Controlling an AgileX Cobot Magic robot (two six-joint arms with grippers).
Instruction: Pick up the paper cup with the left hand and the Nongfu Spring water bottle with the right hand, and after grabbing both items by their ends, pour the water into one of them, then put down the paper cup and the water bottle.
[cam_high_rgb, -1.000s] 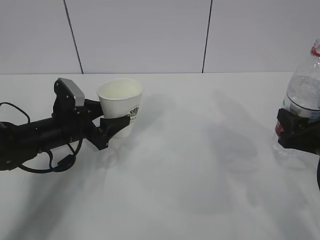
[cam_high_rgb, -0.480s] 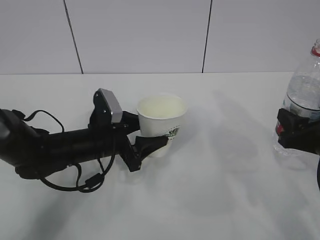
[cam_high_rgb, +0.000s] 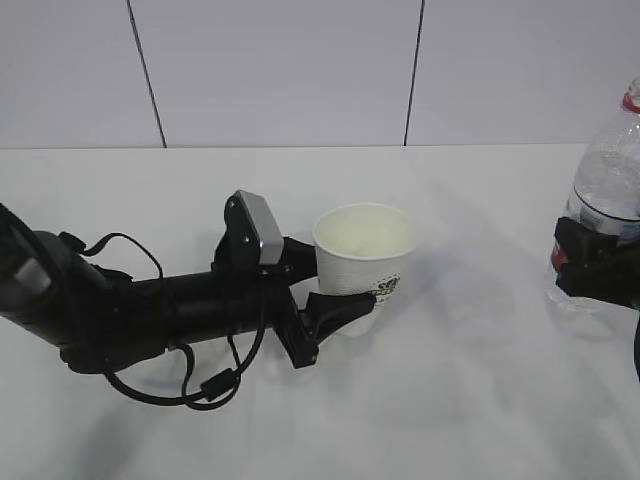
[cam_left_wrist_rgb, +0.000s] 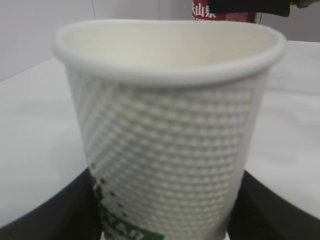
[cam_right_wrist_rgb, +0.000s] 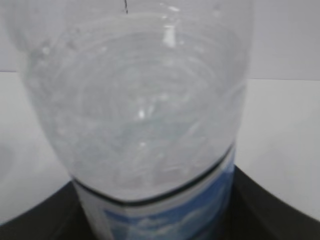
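At center-left of the exterior view, the left hand (cam_high_rgb: 335, 312) is clamping its fingers (cam_high_rgb: 345, 306) around the lower part of the paper cup (cam_high_rgb: 363, 262), which is standing upright, mouth opening upward. Over at the right edge, the right hand (cam_high_rgb: 592, 262) is gripping the Nongfu Spring water bottle (cam_high_rgb: 608, 190) at its label, the bottle's long axis running vertically, neck up.

Even, bright light washes the white table (cam_high_rgb: 480, 400), leaving only faint soft shadows near the frame's centre. Both wrist views are soft, the paper cup (cam_left_wrist_rgb: 170, 140) and Nongfu Spring water bottle (cam_right_wrist_rgb: 145, 120) blurred up close.
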